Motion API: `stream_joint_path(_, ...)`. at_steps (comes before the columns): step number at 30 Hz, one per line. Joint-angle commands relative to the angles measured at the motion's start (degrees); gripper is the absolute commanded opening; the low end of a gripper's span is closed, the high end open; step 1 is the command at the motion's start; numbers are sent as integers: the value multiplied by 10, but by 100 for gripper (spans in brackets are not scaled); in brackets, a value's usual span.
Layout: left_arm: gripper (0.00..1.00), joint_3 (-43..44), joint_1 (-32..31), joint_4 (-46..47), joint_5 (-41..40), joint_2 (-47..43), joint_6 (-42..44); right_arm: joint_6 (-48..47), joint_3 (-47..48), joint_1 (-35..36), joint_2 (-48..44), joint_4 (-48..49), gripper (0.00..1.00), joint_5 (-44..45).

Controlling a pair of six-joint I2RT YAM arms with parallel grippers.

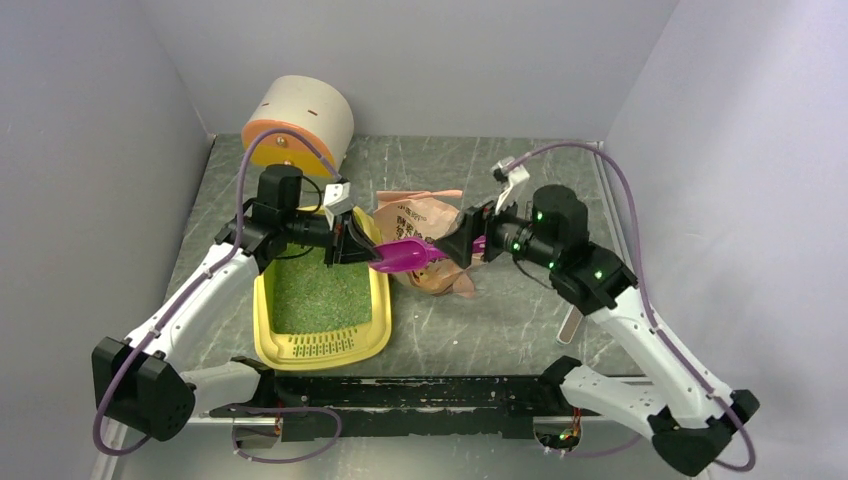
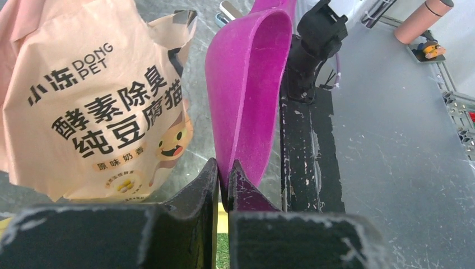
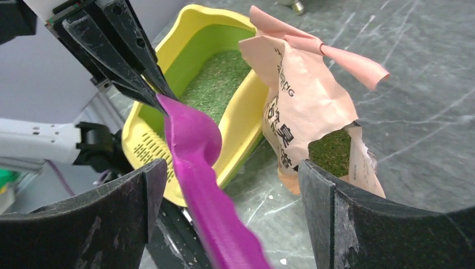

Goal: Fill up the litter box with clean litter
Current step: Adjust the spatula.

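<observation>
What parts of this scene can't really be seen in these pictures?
Scoop handle: the right tool covers it in the top view; the right wrist view blurs it and cuts it at the bottom edge.
Litter box far end: under the left tool in the top view.
Litter left in the bag: right wrist view shows only a green patch through the tear.
</observation>
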Motion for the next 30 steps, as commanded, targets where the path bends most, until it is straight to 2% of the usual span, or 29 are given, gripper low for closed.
stream_joint_path(1,5,26,6,7,16,9,9,-21,-10,-109,17,70,89,-310)
stream_joint_path(3,5,35,8,1,13,16,13,-26,-12,-116,23,84,88,-381)
stream_joint_path(6,5,37,10,7,14,21,6,-35,-22,-117,18,87,89,-431)
stream_joint_path(10,5,22,14,53,10,18,-31,-51,-30,-118,10,44,89,-390)
stream_joint_path(17,5,21,19,52,19,23,-33,-75,-49,-118,-8,3,92,-304)
stream_joint_path(25,5,13,20,49,21,11,-33,-70,-85,-123,-2,28,92,-313)
stream_joint_path(30,5,1,20,79,19,4,-59,-54,-107,-131,-13,62,87,-333)
